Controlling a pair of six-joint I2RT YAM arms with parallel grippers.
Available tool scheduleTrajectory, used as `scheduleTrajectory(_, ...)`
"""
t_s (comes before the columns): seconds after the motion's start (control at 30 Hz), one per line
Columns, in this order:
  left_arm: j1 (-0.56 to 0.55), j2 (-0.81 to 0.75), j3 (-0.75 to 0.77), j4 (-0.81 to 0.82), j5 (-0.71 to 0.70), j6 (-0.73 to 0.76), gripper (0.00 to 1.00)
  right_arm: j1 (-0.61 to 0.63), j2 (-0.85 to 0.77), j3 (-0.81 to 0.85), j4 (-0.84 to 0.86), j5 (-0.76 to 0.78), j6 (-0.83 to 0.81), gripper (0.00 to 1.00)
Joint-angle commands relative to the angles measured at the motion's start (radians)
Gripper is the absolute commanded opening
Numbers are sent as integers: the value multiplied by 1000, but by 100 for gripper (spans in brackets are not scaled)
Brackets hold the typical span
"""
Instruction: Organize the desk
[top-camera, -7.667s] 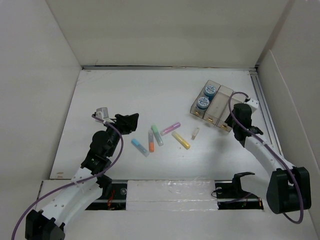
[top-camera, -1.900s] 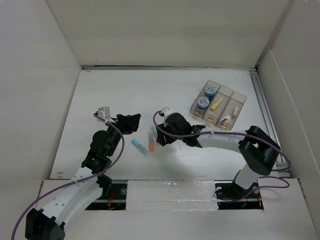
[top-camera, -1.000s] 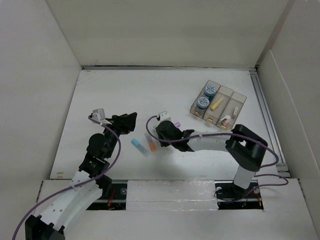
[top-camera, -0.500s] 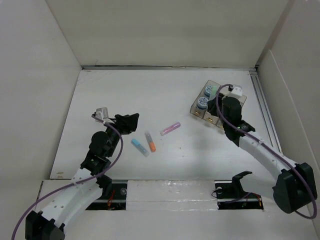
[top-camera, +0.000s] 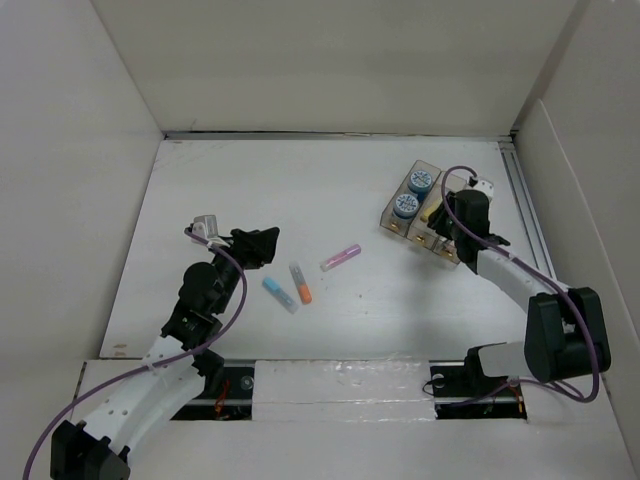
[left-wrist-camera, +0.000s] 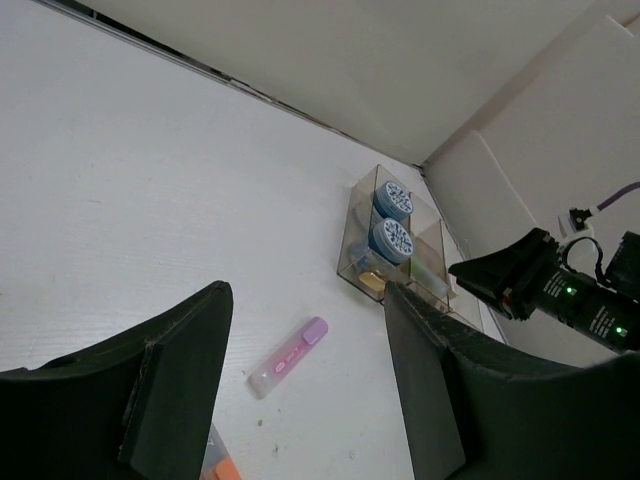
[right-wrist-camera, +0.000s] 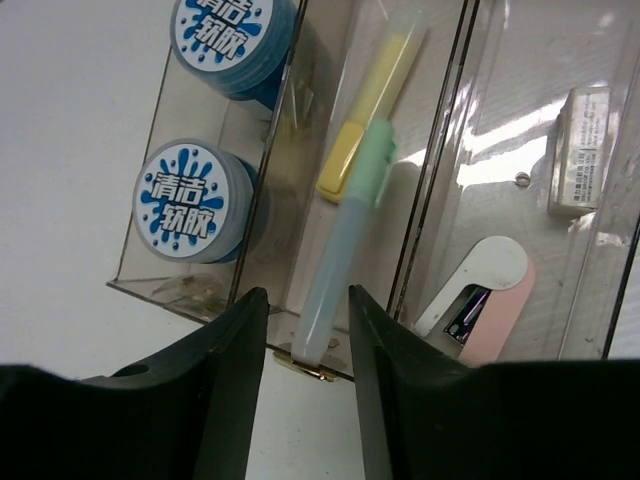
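White and matte, the desk (top-camera: 300, 190) carried 3 loose highlighters near its middle: pink (top-camera: 340, 257), orange (top-camera: 300, 283) and blue (top-camera: 279, 294). A clear tray (right-wrist-camera: 455, 120) sat toward its far right. The right gripper (right-wrist-camera: 307, 292) hung over the tray's middle compartment. Its jaws were slightly parted on either side of a green highlighter (right-wrist-camera: 340, 260), which lay on a yellow one (right-wrist-camera: 375, 95). 2 blue-lidded jars (top-camera: 418, 181) filled the neighbouring compartment. The left gripper (left-wrist-camera: 305, 290) hovered with its fingers spread wide.

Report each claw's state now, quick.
Left claw: open, empty.
Right claw: open; the green highlighter lies ungripped in the tray beneath it.
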Motion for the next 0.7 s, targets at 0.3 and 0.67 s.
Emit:
scheduleTrajectory(0.3,-3,9,43,47,10,9,58,107,-167,-13,61,-29,-76,38)
scheduleTrajectory(0.67,-3,1,41,45,0,12,58,480,151,95,-35,-128,-267,59)
